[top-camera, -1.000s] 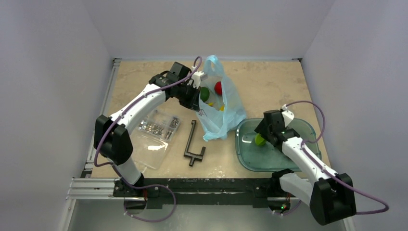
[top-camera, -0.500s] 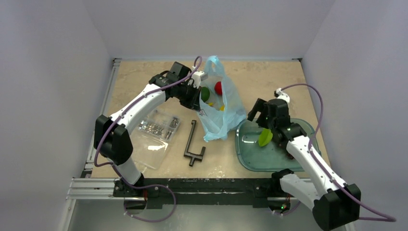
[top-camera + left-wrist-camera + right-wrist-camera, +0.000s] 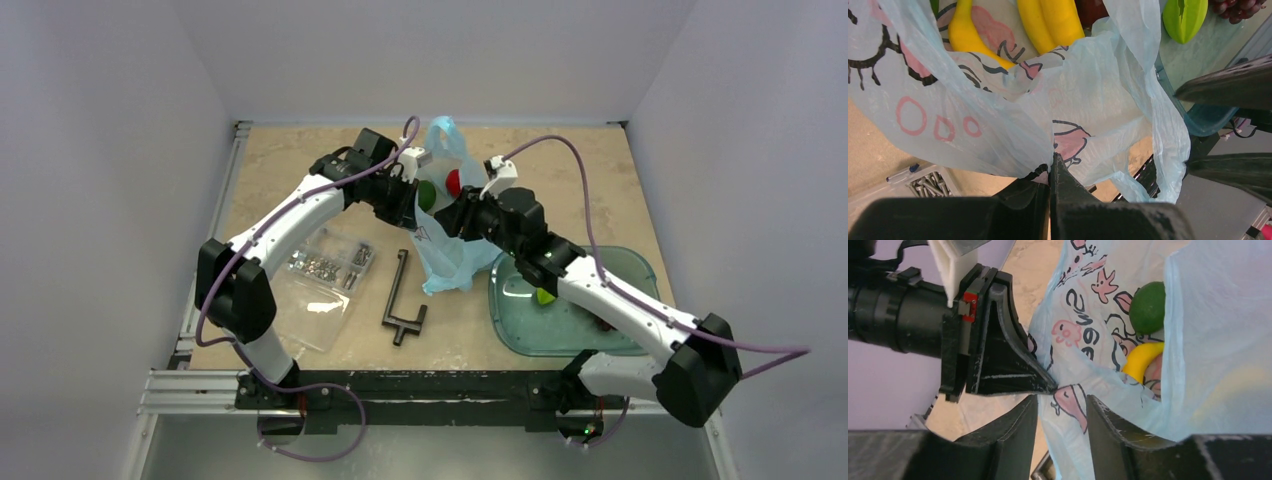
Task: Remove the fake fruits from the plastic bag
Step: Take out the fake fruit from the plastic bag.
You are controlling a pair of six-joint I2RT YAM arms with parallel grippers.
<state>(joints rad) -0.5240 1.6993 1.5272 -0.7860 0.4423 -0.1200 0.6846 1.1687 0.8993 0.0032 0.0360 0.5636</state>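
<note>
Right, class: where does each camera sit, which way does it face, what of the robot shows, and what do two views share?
Top external: above, behind the bases, looking down at the table; both arms show.
Left wrist: on that wrist, facing the plastic bag its shut left gripper pinches.
Right wrist: on that wrist, facing the bag's edge past the open right gripper.
Shared: both wrist views show a banana.

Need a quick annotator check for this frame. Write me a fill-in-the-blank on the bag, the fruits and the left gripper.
1. The left gripper is ___ on the edge of the plastic bag.
2. The yellow bananas lie ___ the bag.
3. The ribbed fruit beside the grapes on the teal tray is coloured ___.

Missing words: shut; inside; green.
</note>
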